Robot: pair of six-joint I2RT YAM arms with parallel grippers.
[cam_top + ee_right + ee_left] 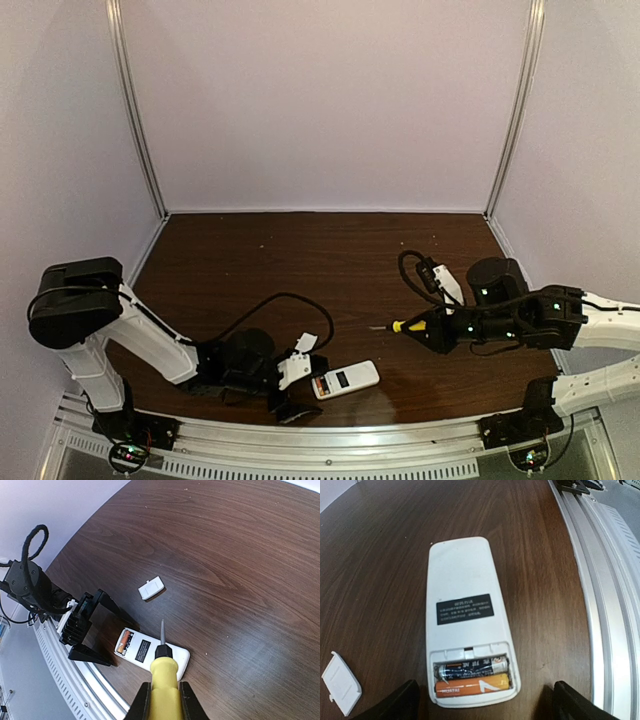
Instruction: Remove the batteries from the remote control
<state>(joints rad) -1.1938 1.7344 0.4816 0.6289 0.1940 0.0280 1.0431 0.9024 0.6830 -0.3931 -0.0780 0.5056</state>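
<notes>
The white remote control (pixel 465 580) lies face down on the dark wood table, its battery bay uncovered. Two batteries sit side by side in the bay, a dark one (pixel 472 668) and an orange one (pixel 472 685). My left gripper (pixel 487 705) is open, one finger on each side of the remote's battery end, neither touching it. From the top view the remote (pixel 345 379) is near the front edge, with the left gripper (pixel 298 390) at its left end. My right gripper (pixel 164 702) is shut on a yellow-handled screwdriver (pixel 164 672), held above the remote (pixel 145 651) with its tip pointing left.
The small white cover piece (pixel 341 682) lies loose on the table left of the remote, also seen from above (pixel 306 343). A metal rail (pixel 605 605) runs along the near table edge. A black cable (pixel 290 300) loops over the left arm.
</notes>
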